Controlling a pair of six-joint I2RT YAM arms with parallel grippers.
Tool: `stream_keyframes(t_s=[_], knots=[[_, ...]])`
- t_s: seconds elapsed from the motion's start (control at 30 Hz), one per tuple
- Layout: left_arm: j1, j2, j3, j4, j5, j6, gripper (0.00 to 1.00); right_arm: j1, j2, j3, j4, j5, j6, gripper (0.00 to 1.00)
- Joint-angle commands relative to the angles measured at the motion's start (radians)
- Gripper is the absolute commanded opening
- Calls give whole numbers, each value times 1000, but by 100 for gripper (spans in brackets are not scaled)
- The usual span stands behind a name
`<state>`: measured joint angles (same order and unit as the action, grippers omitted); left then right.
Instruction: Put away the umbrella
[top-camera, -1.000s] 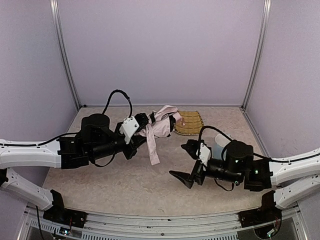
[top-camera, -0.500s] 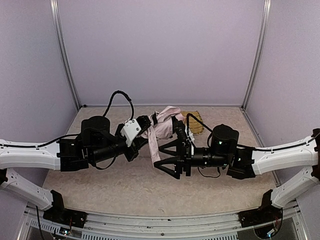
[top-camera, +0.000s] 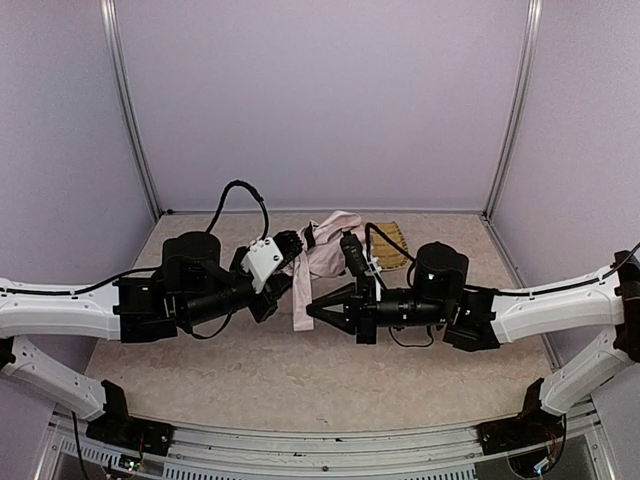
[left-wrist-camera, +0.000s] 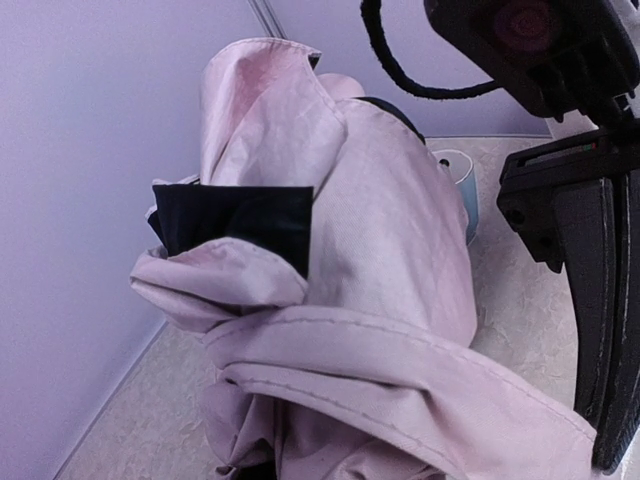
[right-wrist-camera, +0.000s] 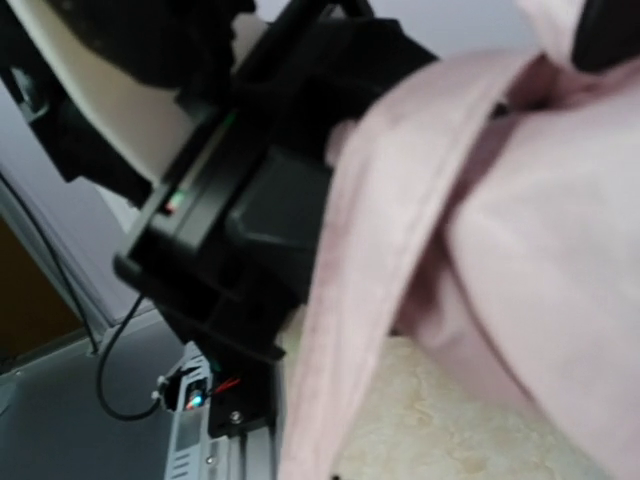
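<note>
Folding umbrella of shiny pale-pink fabric with black lining: sits near the middle of the far edge of the beige speckled worktop, just left of the woven yellow tray, whose near part is hidden behind the right arm. Left gripper is clamped narrowly on the bunched canopy and appears to hold it lifted, since a long loose flap of pink fabric hangs down from the bundle. The left wrist view is filled with crumpled fabric and a patch of black lining. Right gripper has its jaws closed to a point at the lower end of that flap. Whether it has pinched fabric I cannot tell; the right wrist view is blurred and shows pink cloth close up beside black gripper parts. Progress, as judged: early to middle. The umbrella is collapsed and in hand, but the canopy is untidy, not wrapped or strapped, and not yet stowed.
</note>
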<state>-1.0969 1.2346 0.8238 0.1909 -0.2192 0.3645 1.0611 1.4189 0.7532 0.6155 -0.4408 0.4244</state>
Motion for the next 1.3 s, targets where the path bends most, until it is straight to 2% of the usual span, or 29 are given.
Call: stream_keyframes(t_s=[0.0,0.1,0.13,0.23,0.33,0.6,0.67,0.7,0.8,0.83,0.97,1.17,1.27], knots=[[-5,-28,64,55,-17,-1,0,-19,3,34,20,-58,10,0],[-4,-31,61,53,-23,-1,0,-30,-12,37,-13,-39,0,0],[-4,-32,61,50,-23,-2,0,-32,-12,37,-22,-32,-1,3],[-6,-38,57,64,-22,-5,0,-31,3,34,-18,-32,11,26],[-7,-37,59,77,-17,-6,0,-32,31,45,5,-48,28,40],[-10,-17,66,77,-25,0,0,-32,69,69,80,-132,67,47],[-9,-11,69,77,-32,-1,0,-32,86,77,84,-157,80,39],[-9,-7,72,76,-36,-1,0,-31,90,78,89,-166,83,28],[-9,3,85,64,-46,-5,0,-31,94,81,109,-197,87,3],[-9,6,89,61,-47,-6,0,-30,92,87,105,-200,86,0],[16,14,91,32,-46,-36,0,-33,43,118,-30,-122,1,0],[148,48,61,29,8,-133,0,-34,-51,199,-269,-35,-128,0],[209,59,62,39,43,-172,0,-34,-76,210,-322,1,-150,0]])
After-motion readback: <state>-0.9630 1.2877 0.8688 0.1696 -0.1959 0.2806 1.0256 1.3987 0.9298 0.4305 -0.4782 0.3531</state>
